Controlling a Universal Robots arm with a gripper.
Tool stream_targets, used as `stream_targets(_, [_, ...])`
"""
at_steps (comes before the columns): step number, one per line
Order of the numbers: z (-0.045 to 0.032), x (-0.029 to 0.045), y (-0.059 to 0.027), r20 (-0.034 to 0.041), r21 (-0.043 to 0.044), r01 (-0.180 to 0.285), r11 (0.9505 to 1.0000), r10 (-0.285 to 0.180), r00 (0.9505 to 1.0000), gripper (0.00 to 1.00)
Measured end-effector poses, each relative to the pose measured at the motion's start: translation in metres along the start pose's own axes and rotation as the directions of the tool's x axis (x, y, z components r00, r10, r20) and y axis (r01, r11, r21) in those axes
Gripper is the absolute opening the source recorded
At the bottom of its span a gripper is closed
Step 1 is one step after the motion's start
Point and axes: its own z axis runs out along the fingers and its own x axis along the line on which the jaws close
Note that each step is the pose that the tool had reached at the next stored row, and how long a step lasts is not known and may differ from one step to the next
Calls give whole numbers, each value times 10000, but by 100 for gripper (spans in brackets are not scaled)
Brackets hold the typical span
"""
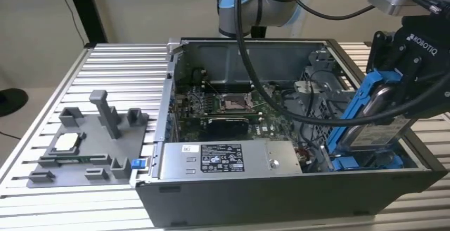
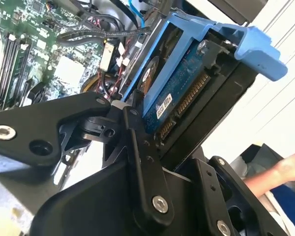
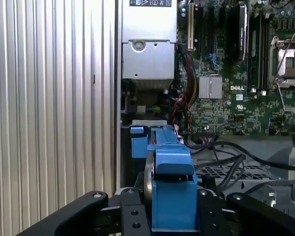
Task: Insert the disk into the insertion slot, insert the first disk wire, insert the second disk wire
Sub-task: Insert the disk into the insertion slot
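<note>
Jaws closed part-way, to the thickness of the disk (image 1: 376, 117), which is pinched between them: in the first wrist view one black finger (image 3: 132, 211) presses each broad face of the disk (image 3: 172, 196), with no gap visible on either side

The disk stands on edge, slightly tilted, at the end of the open computer case (image 1: 281, 199) towards the exterior view's right, its lower part down inside the case walls beside blue plastic fittings (image 1: 351, 163); whether it is seated in a slot cannot be told

Disk: a flat silver metal slab with a white printed label, clipped in a bright blue moulded plastic frame. In the second wrist view the disk (image 2: 187, 83) shows a blue circuit board on one face and a row of gold connector contacts along one short edge

Surroundings: sheet-metal case, dark grey, lying open side up; green motherboard (image 1: 225, 104) on its floor; grey power supply box (image 1: 225, 160) with a label against the near wall; thick black cables (image 1: 281, 99) looping over the interior. The case rests on a table (image 1: 105, 62) of ribbed aluminium slats, with a grey plastic fixture tray (image 1: 84, 146) close beside it towards the exterior view's left
</note>
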Motion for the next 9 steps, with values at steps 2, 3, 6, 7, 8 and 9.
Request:
stream_targets(2, [36,-1,-8,0,0,0,10000,0,10000,0])
stream_targets(3, [55,-1,-10,0,0,-1,10000,1,10000,0])
stream_targets(6, [110,-1,-15,1,0,0,10000,0,10000,0])
stream_targets(7, [127,-1,-16,1,0,-1,10000,1,10000,0])
stream_targets(8, [145,-1,-18,2,0,-1,10000,1,10000,0])
stream_targets(9, [163,-2,-19,1,0,-1,10000,1,10000,0])
